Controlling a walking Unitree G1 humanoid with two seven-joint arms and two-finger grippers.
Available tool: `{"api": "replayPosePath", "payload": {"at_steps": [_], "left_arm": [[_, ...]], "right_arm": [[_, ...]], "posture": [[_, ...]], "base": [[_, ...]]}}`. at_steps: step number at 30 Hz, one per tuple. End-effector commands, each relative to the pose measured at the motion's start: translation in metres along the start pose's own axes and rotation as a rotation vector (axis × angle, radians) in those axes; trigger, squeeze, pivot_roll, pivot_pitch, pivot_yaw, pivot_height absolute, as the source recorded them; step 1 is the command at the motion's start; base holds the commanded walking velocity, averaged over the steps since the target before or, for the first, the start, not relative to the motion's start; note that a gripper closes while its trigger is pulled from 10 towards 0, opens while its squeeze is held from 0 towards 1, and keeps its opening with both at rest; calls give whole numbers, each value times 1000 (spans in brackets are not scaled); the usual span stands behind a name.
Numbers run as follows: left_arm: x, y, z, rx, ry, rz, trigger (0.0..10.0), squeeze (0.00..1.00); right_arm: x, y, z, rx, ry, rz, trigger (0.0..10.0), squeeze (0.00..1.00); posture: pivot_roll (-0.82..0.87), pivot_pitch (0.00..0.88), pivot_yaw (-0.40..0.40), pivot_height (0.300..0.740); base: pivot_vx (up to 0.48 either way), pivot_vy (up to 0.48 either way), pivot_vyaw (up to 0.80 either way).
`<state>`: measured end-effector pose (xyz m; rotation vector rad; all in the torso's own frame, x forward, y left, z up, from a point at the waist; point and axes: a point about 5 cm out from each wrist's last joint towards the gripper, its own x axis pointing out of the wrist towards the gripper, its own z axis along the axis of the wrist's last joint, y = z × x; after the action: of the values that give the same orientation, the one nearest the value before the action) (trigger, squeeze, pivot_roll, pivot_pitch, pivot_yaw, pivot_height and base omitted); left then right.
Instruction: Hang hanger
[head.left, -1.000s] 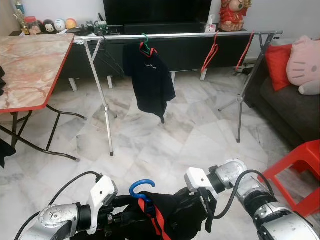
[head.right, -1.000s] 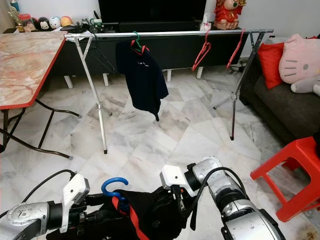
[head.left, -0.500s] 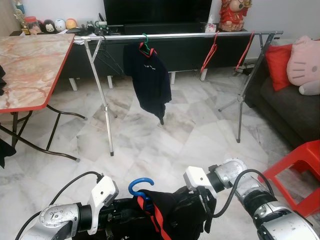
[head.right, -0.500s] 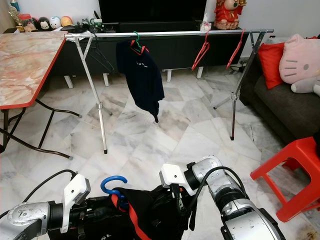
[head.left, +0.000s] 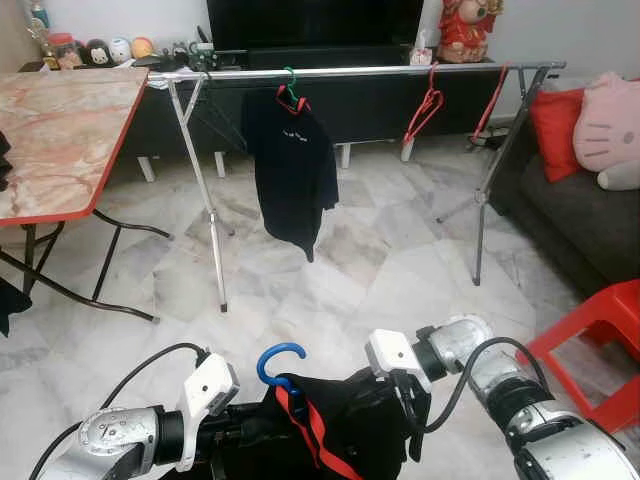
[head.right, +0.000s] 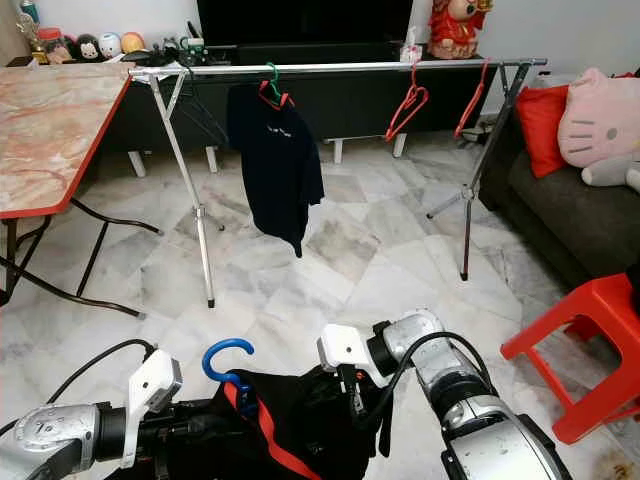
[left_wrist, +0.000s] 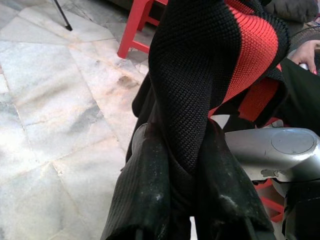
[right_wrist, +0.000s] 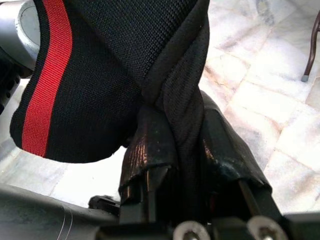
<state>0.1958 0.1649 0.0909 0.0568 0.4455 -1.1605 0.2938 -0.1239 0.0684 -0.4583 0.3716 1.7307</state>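
A black garment with a red stripe (head.left: 345, 425) on a blue-hooked hanger (head.left: 279, 358) is held low in front of me between both arms. My left gripper (left_wrist: 181, 150) is shut on a fold of this garment. My right gripper (right_wrist: 182, 127) is shut on a twisted black fold of it. Across the room runs the silver clothes rail (head.left: 350, 72), well ahead of both grippers. On it hangs a black shirt (head.left: 293, 165) on a green-hooked hanger, with two bare red hangers (head.left: 424, 105) further right.
A marble-topped folding table (head.left: 60, 135) stands at the left. To the right sit a red plastic stool (head.left: 600, 330) and a dark sofa with a red cushion (head.left: 558, 118). Marble floor (head.left: 380, 270) lies between me and the rail's tripod legs (head.left: 212, 240).
The hanging black shirt has swung left and the nearer red hanger has swayed. The held garment and blue hook have shifted slightly; both grippers stay closed on it.
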Motion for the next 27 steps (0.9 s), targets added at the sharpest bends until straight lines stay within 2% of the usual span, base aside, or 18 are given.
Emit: {"api": "replayPosePath", "payload": {"at_steps": [1, 2, 13, 19, 24, 27], "left_arm": [[1, 1, -2, -15, 13, 14, 0, 0], [1, 1, -2, -15, 13, 13, 0, 0], [1, 2, -2, -9, 18, 21, 0, 0], [0, 6, -2, 3, 15, 61, 0, 0], [-1, 14, -7, 26, 32, 146, 0, 0], [-1, 19, -8, 33, 25, 193, 0, 0]], "right_arm": [[2, -10, 16, -50, -43, -14, 10000, 592], [2, -10, 16, -47, -49, -11, 10000, 1000], [1, -8, 15, -44, -43, 15, 10000, 1000], [1, -7, 15, -42, -38, 38, 10000, 1000], [-4, -8, 11, -73, 41, 10, 10000, 1000], [-8, -11, 12, -68, 24, -30, 10000, 1000]], "posture": [[-57, 0, -36, 740], [-57, 0, -35, 740], [-58, 0, -34, 740], [-58, 0, -34, 740], [-61, 0, -33, 740], [-61, 0, -33, 740]], "base": [[0, 0, 0], [0, 0, 0], [0, 0, 0], [0, 0, 0], [0, 0, 0], [0, 0, 0]]}}
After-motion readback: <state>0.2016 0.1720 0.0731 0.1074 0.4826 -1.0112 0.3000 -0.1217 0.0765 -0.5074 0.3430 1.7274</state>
